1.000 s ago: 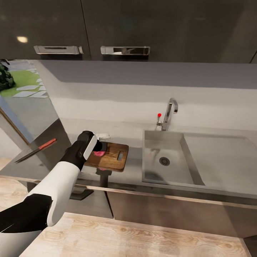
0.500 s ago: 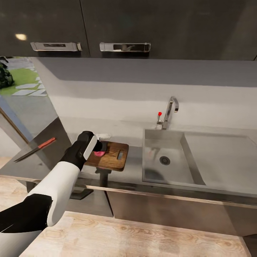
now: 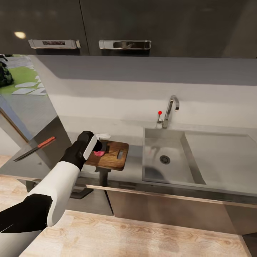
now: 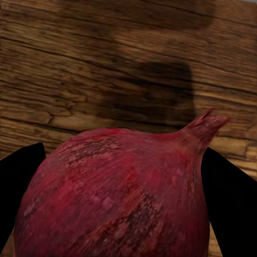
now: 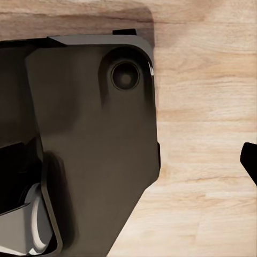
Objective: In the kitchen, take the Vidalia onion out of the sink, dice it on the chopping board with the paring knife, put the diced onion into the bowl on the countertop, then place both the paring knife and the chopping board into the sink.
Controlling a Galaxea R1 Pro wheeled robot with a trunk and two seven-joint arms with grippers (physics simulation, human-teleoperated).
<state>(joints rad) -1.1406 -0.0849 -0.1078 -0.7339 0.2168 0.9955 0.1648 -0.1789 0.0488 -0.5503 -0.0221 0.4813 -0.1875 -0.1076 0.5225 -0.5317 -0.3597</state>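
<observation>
Spanning the width of the head view, the countertop (image 3: 135, 167) carried every task item, and the sink (image 3: 164, 160) lay well to the right of the left gripper (image 3: 101, 149), its basin holding no onion. The chopping board (image 3: 114, 157) sat directly beneath that gripper, between it and the sink, a sensible staging place since dicing must happen on wood close to the basin. The bowl (image 3: 103, 136) appeared only as a white rim just beyond the gripper, partly hidden by the wrist, presumably kept near so diced pieces travel a short way. The paring knife (image 3: 34, 149) lay well to the left of the gripper, apart from the board and not yet picked up. In the left wrist view the two dark fingers (image 4: 233, 203) stood on either side of the dark red onion (image 4: 118, 193) and pressed against its skin, so the gripper was clamped on the onion just above the board (image 4: 107, 69); release onto the wood seemed the step in hand. The right wrist view showed one dark fingertip (image 5: 250, 159) at the frame edge over wooden floor (image 5: 209, 123), beside a dark part of the robot, so whether the right gripper was apart or together could not be told.
</observation>
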